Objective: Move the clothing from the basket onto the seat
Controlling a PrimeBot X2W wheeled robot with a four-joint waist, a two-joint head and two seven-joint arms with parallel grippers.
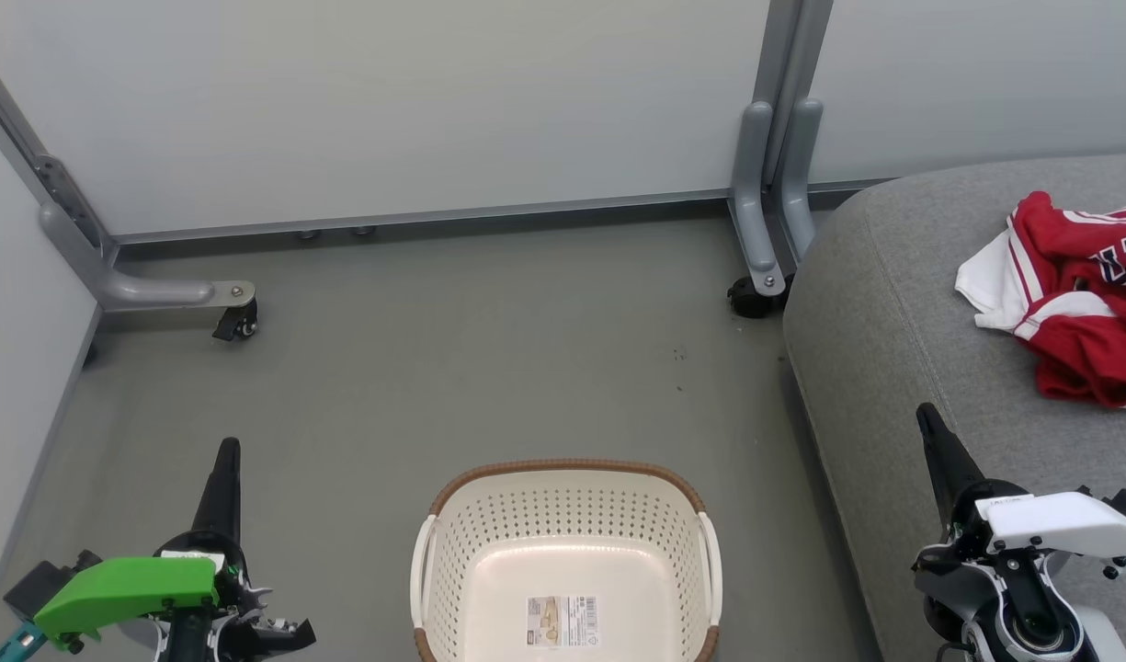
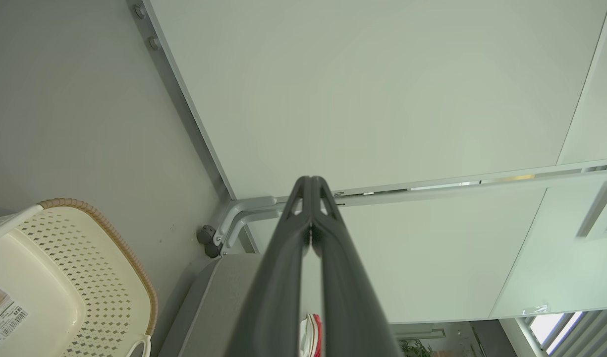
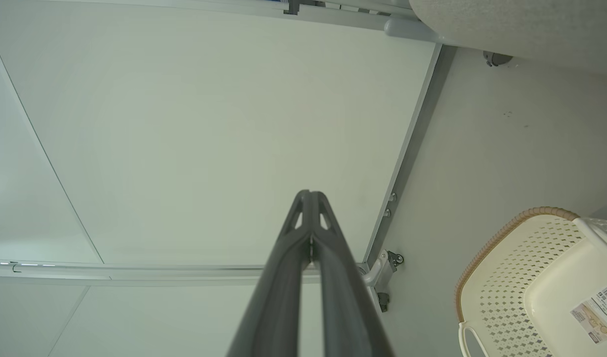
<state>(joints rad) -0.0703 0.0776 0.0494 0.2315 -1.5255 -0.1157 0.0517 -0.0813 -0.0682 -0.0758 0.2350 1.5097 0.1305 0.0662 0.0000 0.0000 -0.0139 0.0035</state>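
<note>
Head view, upper right: the clothing [image 1: 1073, 294] lies on the seat [image 1: 893, 331]. Wrist views show left gripper [image 2: 310, 179] and right gripper [image 3: 309, 193] clenched, empty.

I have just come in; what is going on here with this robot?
Nothing is being handled now. The left gripper and right gripper rest low, fingers shut and empty. The oval cream-white plastic basket stands on the floor with no clothes inside, while the crumpled red-and-white sports clothing lies on the large grey fabric seat. The move looks finished.
</note>
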